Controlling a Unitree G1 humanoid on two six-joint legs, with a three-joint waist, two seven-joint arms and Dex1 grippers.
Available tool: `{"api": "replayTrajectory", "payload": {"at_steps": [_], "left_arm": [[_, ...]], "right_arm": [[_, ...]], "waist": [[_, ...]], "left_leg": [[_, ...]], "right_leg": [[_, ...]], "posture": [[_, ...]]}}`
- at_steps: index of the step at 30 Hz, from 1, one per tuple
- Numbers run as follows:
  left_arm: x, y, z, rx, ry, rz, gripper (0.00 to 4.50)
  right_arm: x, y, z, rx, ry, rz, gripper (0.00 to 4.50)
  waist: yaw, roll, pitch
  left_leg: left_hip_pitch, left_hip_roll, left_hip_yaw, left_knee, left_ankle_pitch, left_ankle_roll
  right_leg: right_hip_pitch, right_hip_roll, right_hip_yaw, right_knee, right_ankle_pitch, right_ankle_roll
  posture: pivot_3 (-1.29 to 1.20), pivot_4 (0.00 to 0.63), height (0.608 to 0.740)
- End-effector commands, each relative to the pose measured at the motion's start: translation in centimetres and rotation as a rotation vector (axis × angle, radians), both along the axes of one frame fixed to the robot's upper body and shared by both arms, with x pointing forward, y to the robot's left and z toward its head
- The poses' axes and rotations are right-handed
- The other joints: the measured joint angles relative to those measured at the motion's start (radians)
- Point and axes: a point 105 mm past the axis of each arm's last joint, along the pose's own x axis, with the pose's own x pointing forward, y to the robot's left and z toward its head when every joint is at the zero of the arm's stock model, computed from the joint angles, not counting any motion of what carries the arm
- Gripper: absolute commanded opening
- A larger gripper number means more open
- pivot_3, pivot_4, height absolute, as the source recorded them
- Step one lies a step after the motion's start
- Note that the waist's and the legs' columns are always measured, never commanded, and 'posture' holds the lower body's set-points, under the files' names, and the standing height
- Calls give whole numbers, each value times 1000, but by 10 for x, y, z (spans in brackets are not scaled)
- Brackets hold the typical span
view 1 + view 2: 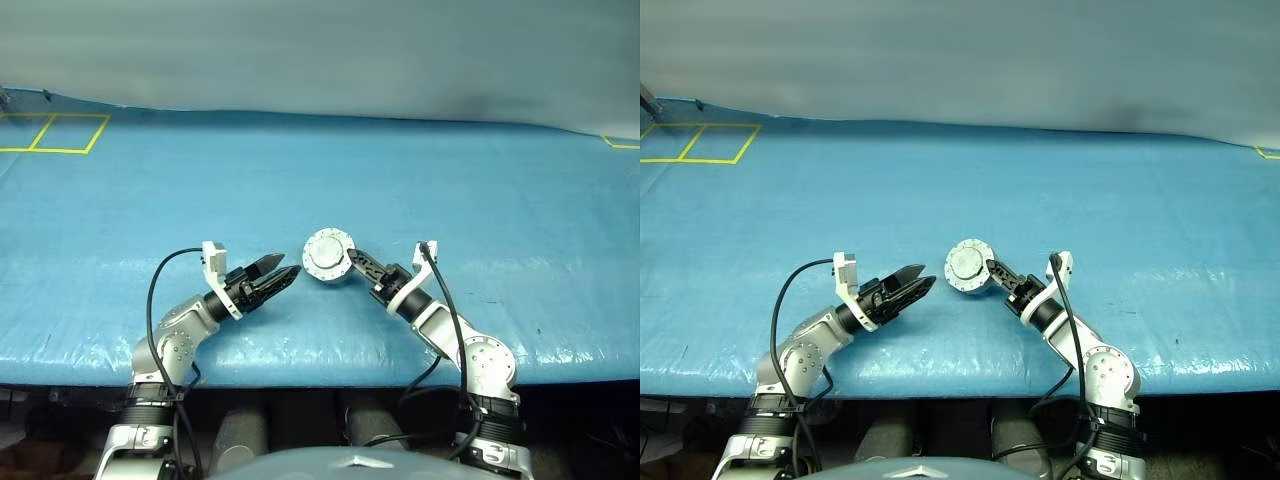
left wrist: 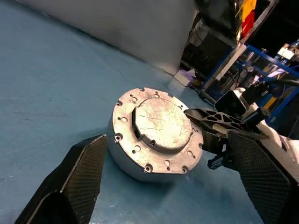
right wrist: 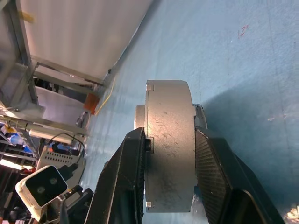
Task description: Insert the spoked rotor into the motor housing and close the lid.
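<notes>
Right now the right gripper [image 1: 352,264] is clamping the motor housing [image 1: 328,254] across its thickness, one finger lying on each flat face, and holding it clear of the blue table cover [image 1: 420,180]. The lid [image 2: 162,124] is sitting shut on the housing, its raised boss showing; the spoked rotor cannot be seen, so judging from the closed lid it is probably already inside. The left gripper [image 1: 280,274] is standing with its fingers apart and holding nothing, just beside the housing at about eight o'clock from it in the head views, its tips aiming toward two o'clock. The main risk, as I judge it, is a slip: the housing is hanging on two narrow fingers pressing smooth metal faces, so a quick wrist turn or a nudge from the nearby left fingers could be twisting it out of the grip and dropping it onto the cover. A second risk is that the lid may not be fully seated, and a knock could be swinging it open. The housing has no long axis, being a squat puck; its short central axis is pointing toward roughly seven o'clock and upward, with the lid face tilting toward the left gripper and the camera.
</notes>
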Motion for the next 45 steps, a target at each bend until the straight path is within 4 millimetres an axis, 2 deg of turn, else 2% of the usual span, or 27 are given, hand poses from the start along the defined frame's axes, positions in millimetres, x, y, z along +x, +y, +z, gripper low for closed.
{"api": "replayTrajectory", "payload": {"at_steps": [1,5,14,24,32,37,40,43,44,45], "left_arm": [[-4,-4,17,-120,24,-31,4459],[-5,-2,20,-213,88,-30,4459],[-2,-1,17,-271,137,9,4459],[4,-3,28,-372,140,29,4459],[0,-11,38,-435,118,-31,4459],[-3,-14,45,-452,62,-31,4459],[-5,-13,48,-493,46,-41,3851],[-10,-15,46,-486,50,-71,2879],[-11,-15,46,-486,53,-76,2682],[-13,-15,45,-486,57,-79,2672]], "right_arm": [[4,3,46,80,-170,2,1215],[4,6,57,99,-200,16,1215],[-1,16,73,142,-253,63,1215],[-21,36,84,215,-298,186,1215],[-32,56,77,215,-277,271,1215],[-33,61,71,208,-254,288,1215],[-32,61,70,209,-253,282,1215],[-30,61,69,209,-251,279,1215],[-30,61,68,205,-250,278,1215],[-29,61,67,200,-249,275,1215]], "waist": [[-1,0,0],[-2,0,0],[-1,1,0],[1,1,0],[1,0,0],[1,0,0],[1,0,0],[0,1,0],[0,0,0],[0,1,0]], "left_leg": [[0,0,0,0,0,0],[-1,0,-1,0,0,0],[-2,0,-2,0,0,0],[-3,0,-3,1,0,0],[-3,0,-3,2,0,0],[-4,0,-3,4,0,0],[-6,0,-3,7,0,0],[-6,0,-3,10,0,0],[-6,0,-4,10,0,0],[-6,0,-4,11,0,0]], "right_leg": [[0,0,0,0,0,0],[0,0,0,0,0,0],[-1,1,0,0,0,0],[-1,1,0,0,0,0],[-1,2,0,0,0,0],[-1,2,0,0,0,0],[0,2,0,0,0,0],[0,2,0,0,0,0],[0,2,0,1,0,0],[0,2,-1,1,0,0]], "posture": [[0,150,740],[0,150,740],[0,150,740],[0,150,740],[0,150,740],[0,150,740],[0,150,740],[0,150,740],[0,150,740],[0,150,740]]}}
